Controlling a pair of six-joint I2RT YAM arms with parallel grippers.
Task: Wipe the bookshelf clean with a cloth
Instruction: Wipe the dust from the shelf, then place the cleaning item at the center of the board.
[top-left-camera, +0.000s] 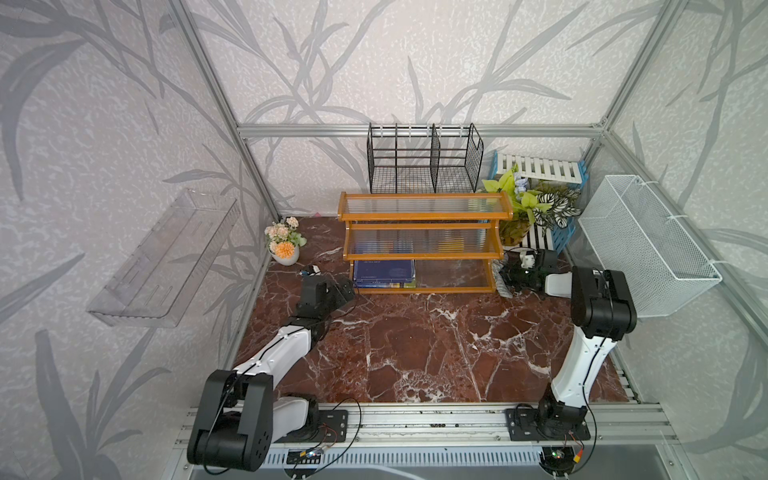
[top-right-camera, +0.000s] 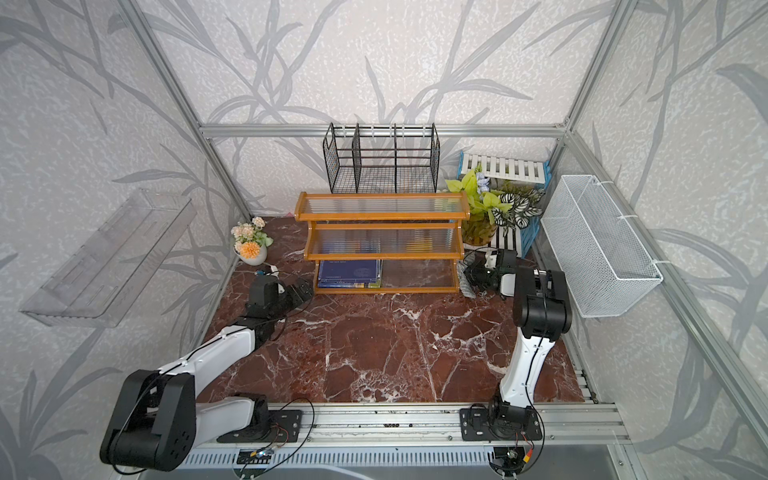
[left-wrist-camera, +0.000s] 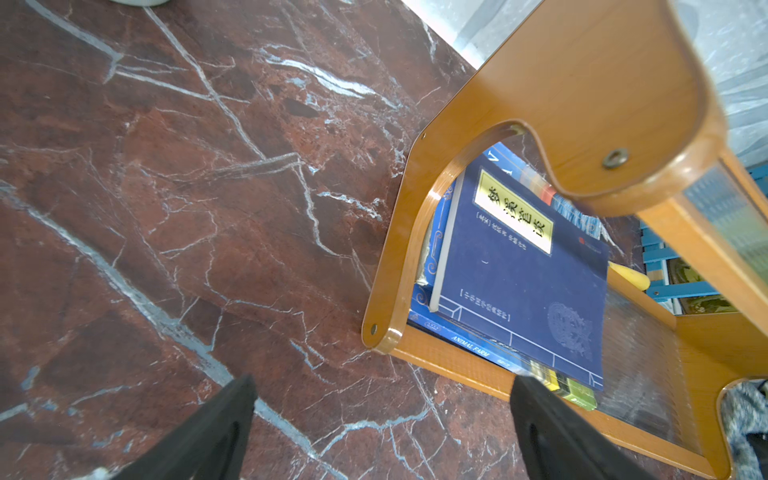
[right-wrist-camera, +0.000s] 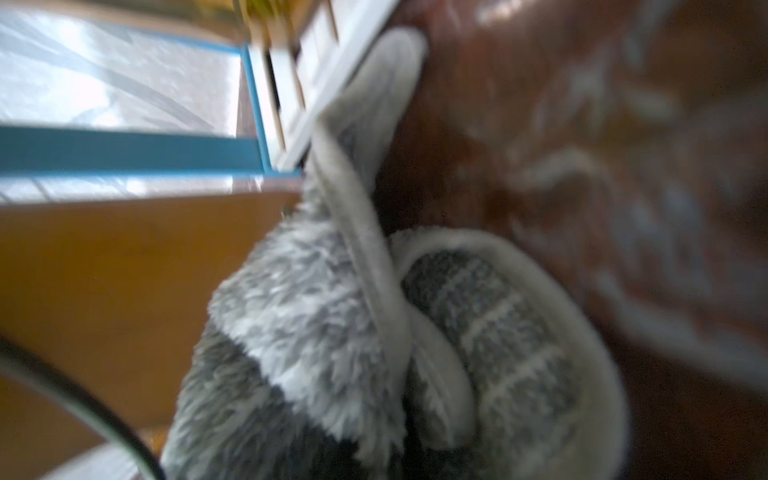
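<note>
A red-brown marble worktop (top-left-camera: 415, 353) fills the floor of the cell. The bookshelf (top-left-camera: 424, 217) stands at its back in both top views, three stepped tiers of clear ribbed board in an orange-brown frame, wider than tall.

A white wire-mesh basket (top-left-camera: 640, 245) hangs on the right wall and a clear plastic tray (top-left-camera: 166, 257) on the left wall. A black wire-mesh divider rack (top-left-camera: 435, 158) is mounted behind and above the bookshelf. Leafy potted plants (top-left-camera: 536, 203) sit on white and blue slatted crates (top-left-camera: 540, 166) at the shelf's right end. A stack of blue books (top-left-camera: 384, 272) lies flat on the left half of the lowest tier. A small white pot of flowers (top-left-camera: 284, 245) stands near the left wall.

The left claw (top-left-camera: 345, 291) hangs over bare marble just beside the shelf's front left foot. The left wrist view shows its black fingers (left-wrist-camera: 224, 424) spread wide with nothing between them.

The right claw (top-left-camera: 505, 276) reaches in low at the shelf's right end and is clamped shut on the cloth (top-left-camera: 501, 286). The cloth (right-wrist-camera: 311, 311), fluffy grey with pale stripes and a cream hem, is bunched against the outside of the orange end panel (right-wrist-camera: 104, 270), close to the worktop. It also shows past that panel's cutout in the left wrist view (left-wrist-camera: 744, 415).
</note>
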